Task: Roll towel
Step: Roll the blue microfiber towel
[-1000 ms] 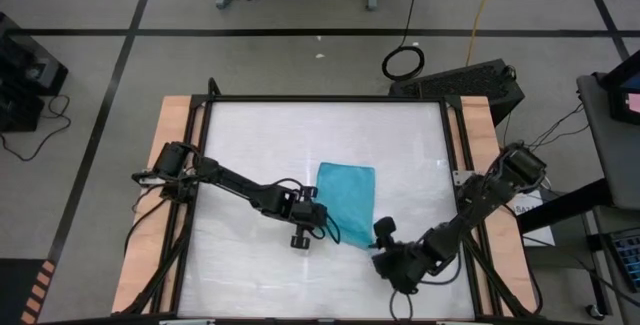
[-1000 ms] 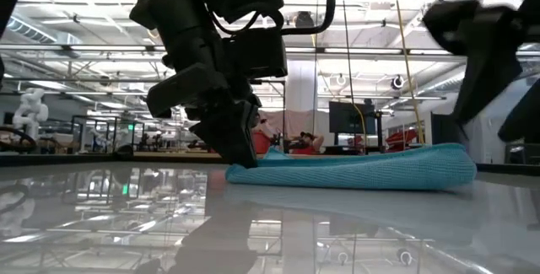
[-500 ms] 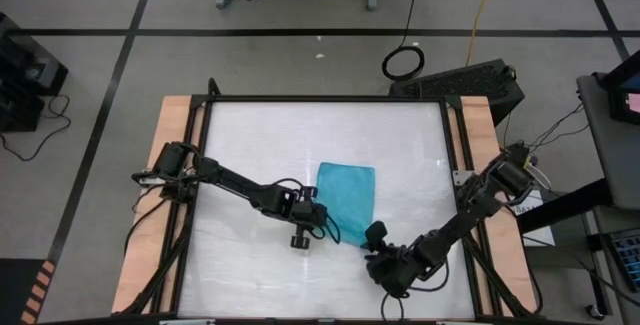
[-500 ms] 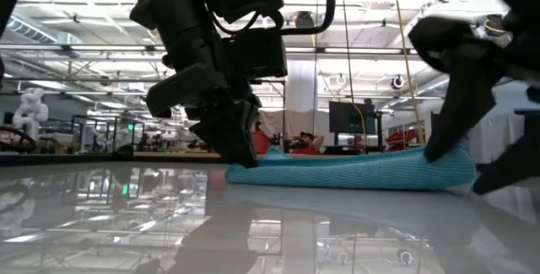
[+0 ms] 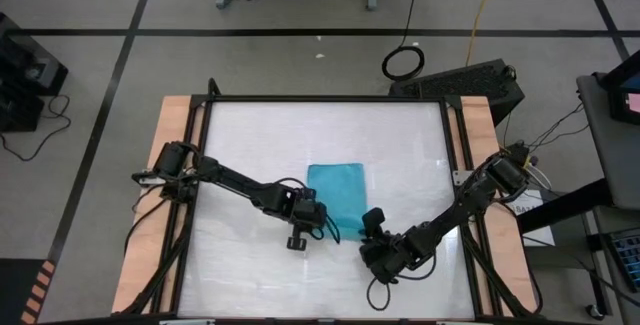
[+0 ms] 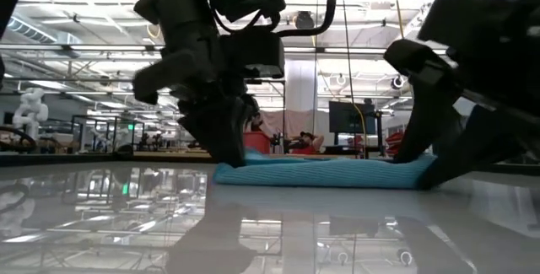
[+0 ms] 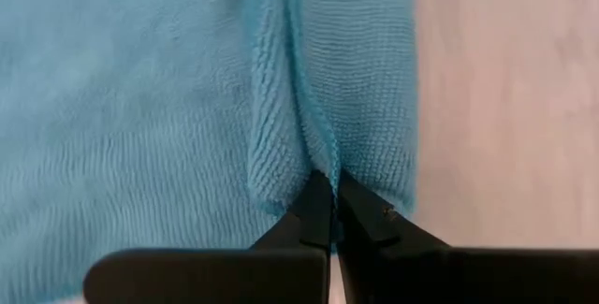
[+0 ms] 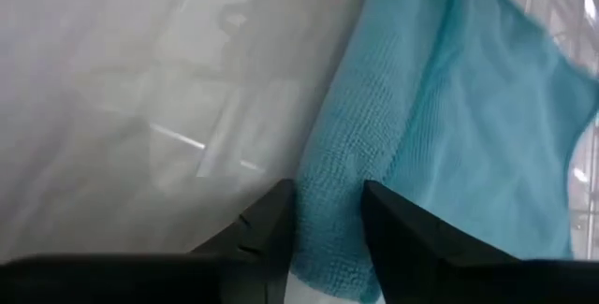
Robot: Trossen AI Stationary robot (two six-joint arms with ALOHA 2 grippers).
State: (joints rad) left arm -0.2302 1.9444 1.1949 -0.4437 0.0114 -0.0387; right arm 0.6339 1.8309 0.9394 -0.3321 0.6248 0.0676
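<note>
Your left end effector (image 7: 329,212) is pinched tight on a fold at the towel (image 5: 335,187) edge; your right end effector (image 8: 328,224) straddles the near corner, fingers apart around the cloth. The towel lies flat mid-tabletop (image 5: 250,135). Pull unevenly and a corner may slip free, skewing the roll.

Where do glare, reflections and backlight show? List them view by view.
High view: the table is evenly lit, with a faint sheen. Low view: the bright room behind leaves the arms as dark silhouettes; the glossy tabletop mirrors ceiling lights and the towel. Right wrist view: pale glare streaks beside the towel.
</note>
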